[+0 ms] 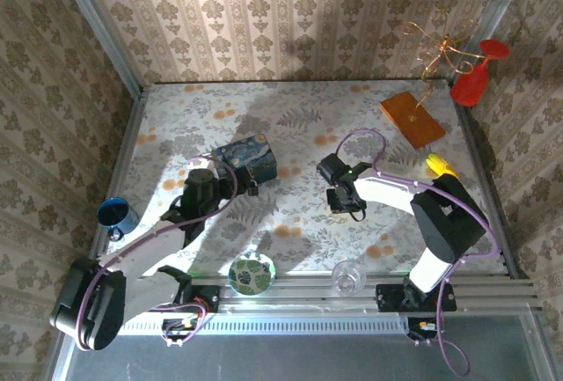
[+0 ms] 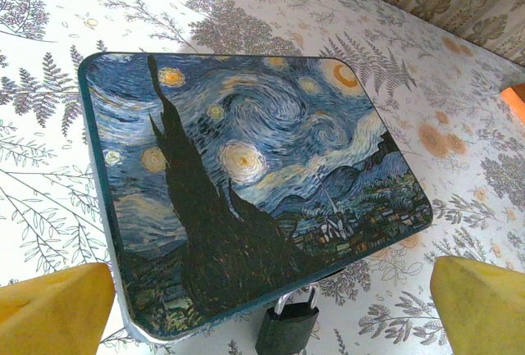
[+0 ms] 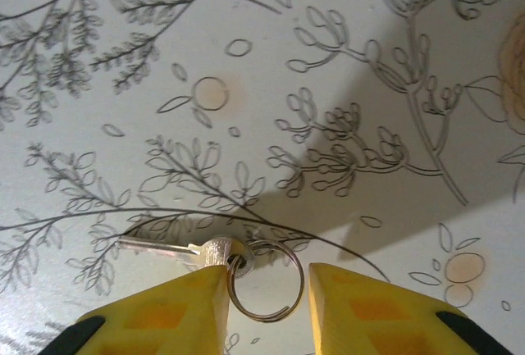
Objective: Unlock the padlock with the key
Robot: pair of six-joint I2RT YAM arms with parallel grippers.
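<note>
Plainly, key axis: the key (image 3: 164, 248) lay flat on the bench (image 3: 369, 84), its long axis running left to right in the right wrist view.
Key heading: blade tip pointed to the left of that view, round head to the right, with a wire ring (image 3: 267, 280) threaded through the head.
Key place: on the open middle of the bench, well apart from the box.
Padlock: the padlock (image 2: 287, 330) hung at the near edge of the blue swirly-painted box (image 2: 246, 166), silvery shackle toward the box, dark body toward the camera and cut by the frame edge.
Box: lid down, so its contents could not be told.
Other vessels: a blue mug (image 1: 116, 216) at the left edge; a patterned bowl (image 1: 252, 274) and a clear glass (image 1: 349, 275) at the near edge.
Right tool: the right tool (image 3: 267, 277) pointed down, jaws apart and straddling the ring, one yellow finger (image 3: 164, 314) at the key's head; no firm clamp showed.
Right arm: folded at the elbow, forearm reaching left to mid-bench.
Left tool: the left tool (image 2: 271, 306) stood wide apart over the box's near edge, padlock between its fingers, untouched.
Left arm: stretched diagonally from its base toward the box.
</note>
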